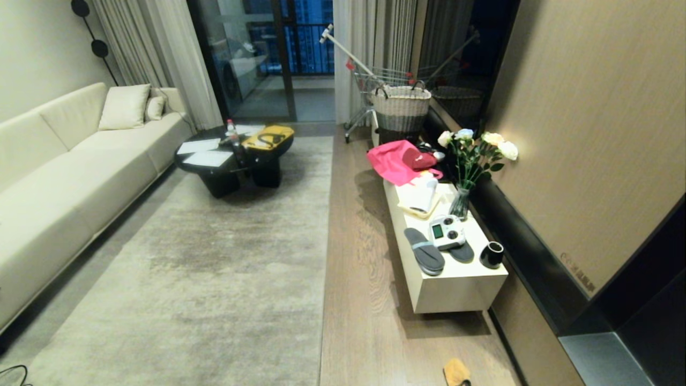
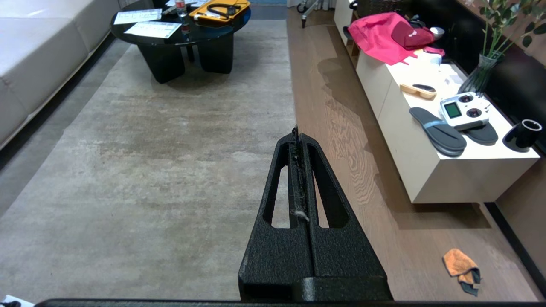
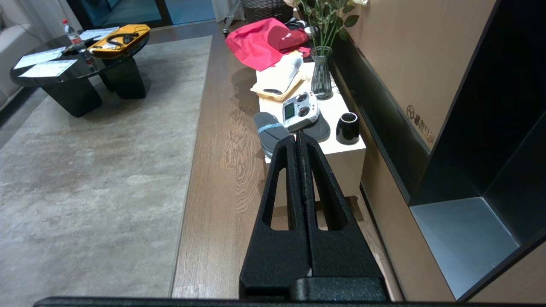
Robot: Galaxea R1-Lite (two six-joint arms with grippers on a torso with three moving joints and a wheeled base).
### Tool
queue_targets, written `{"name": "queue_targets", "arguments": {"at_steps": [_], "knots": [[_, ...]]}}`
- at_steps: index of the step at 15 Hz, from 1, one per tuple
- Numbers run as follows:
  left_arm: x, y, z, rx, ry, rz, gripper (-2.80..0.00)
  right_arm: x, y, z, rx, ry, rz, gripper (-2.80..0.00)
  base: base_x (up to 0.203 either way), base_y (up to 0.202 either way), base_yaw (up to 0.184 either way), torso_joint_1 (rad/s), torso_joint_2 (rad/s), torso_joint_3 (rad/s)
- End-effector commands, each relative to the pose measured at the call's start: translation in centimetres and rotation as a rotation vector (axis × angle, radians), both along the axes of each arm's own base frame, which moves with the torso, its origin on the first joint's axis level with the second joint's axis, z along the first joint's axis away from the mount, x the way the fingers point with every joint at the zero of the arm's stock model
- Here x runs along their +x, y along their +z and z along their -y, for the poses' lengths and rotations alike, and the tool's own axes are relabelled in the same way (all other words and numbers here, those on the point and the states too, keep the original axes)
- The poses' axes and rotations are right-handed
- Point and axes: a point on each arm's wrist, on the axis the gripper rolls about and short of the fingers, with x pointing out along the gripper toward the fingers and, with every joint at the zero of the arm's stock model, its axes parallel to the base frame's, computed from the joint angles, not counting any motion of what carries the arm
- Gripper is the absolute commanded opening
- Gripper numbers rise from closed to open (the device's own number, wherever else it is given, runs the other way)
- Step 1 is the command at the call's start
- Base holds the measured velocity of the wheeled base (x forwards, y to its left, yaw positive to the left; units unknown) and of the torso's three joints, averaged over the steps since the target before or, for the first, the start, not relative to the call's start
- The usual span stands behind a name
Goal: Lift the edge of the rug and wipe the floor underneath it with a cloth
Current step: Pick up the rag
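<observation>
Living room: wood-plank floor (image 1: pixel 364 300) beside a large grey rug, its rug edge (image 1: pixel 324 257) lying flat. Orange cloth (image 2: pixel 458 264) lies on the floor near the low white surface (image 1: pixel 455 279). Left gripper (image 2: pixel 297 135) and right gripper (image 3: pixel 298 138): jaws together, empty. Task unstarted; next move calls for reaching the cloth.

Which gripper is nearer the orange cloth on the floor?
Right, as a judgement. The cloth lies on the floor to the robot's right, off the rug edge. The left gripper hangs over that edge; the right gripper over bare floor.
</observation>
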Motion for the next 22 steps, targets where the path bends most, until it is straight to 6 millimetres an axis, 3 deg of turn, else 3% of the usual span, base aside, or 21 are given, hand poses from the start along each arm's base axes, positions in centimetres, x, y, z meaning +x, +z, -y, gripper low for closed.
{"name": "queue_targets", "arguments": {"at_steps": [1,11,22], "knots": [[0.0,0.0,0.0,-0.001,0.002,0.001,-2.8,0.0,0.0,0.0,0.001,0.0,0.0,-2.8,0.0,0.0,0.0,0.0,0.0,0.0],[0.0,0.0,0.0,-0.001,0.0,0.001,-2.8,0.0,0.02,0.0,0.001,0.0,0.002,-2.8,0.0,0.0,0.0,0.0,0.0,0.0],[0.0,0.0,0.0,-0.001,0.0,0.001,-2.8,0.0,0.0,0.0,0.001,-0.001,0.0,-2.8,0.0,0.0,0.0,-0.108,0.26,0.141]]}}
